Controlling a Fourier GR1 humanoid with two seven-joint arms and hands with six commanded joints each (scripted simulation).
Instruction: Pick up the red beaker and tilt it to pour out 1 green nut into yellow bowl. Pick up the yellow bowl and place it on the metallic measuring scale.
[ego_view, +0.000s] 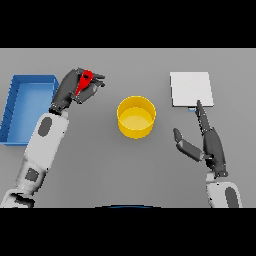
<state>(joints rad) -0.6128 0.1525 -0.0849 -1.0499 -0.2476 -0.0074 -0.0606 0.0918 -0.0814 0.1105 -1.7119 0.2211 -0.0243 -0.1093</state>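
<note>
My left hand (75, 89) is curled round the red beaker (86, 81), held up at the left of the table; only a small red part shows between the fingers. The yellow bowl (136, 117) stands upright in the middle, to the right of that hand and apart from it; I see no nut in it. At the back right lies the metallic measuring scale (191, 89), a pale square plate. My right hand (209, 142) rests open in front of the scale, fingers straight and pointing at its near edge, thumb spread toward the bowl.
A blue bin (14, 107) sits at the far left edge, just behind my left forearm. Grey table (130, 165) stretches between the bowl and the front edge.
</note>
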